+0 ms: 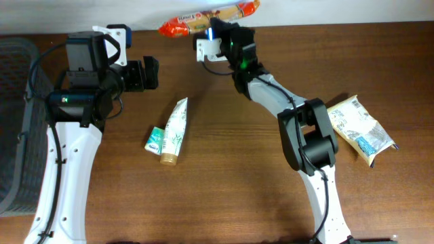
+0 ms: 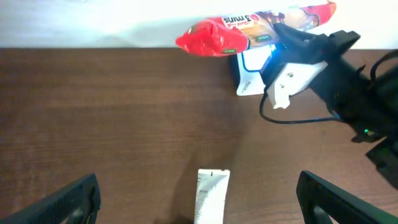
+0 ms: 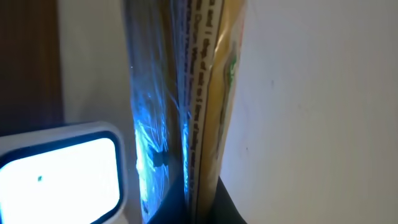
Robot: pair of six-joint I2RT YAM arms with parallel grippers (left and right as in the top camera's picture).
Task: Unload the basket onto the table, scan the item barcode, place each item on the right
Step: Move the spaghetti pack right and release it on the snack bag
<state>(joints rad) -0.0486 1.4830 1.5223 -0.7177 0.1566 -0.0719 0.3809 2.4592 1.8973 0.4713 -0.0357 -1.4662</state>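
Dark wood counter [image 1: 224, 176], backed by a white wall at its far edge.

Item under scan: a snack packet [image 1: 203, 20] with a red end and an orange printed wrapper. It is clamped in the closed right gripper [image 1: 217, 28] and held off the counter at the far edge. Its long axis runs crosswise to the gripper fingers, along the wall line. The longer, red end reaches out to that gripper's left. In the right wrist view the packet [image 3: 199, 93] rises straight out from between the fingers, with blue light washing one face.

The barcode scanner [image 1: 207, 49] is a white unit with a glowing window [image 3: 62, 174]. It sits just beside and below the right gripper, close to the packet's lit face. No barcode can be made out, so I cannot tell whether it faces the window. In my judgement any correction would be a roll of the packet about its long axis, and it falls to the right arm alone.

The left gripper [image 1: 150, 73] stands fully open and holds nothing, well to the left of the packet. A toothpaste tube [image 1: 174, 130] lies on the counter ahead of its fingers [image 2: 68, 199], with a small teal pack [image 1: 155, 139] touching it.

A beige bag [image 1: 359, 129] lies flat beside the right arm. A dark mesh basket [image 1: 13, 122] stands outboard of the left arm, and no item is discernible in the part shown.
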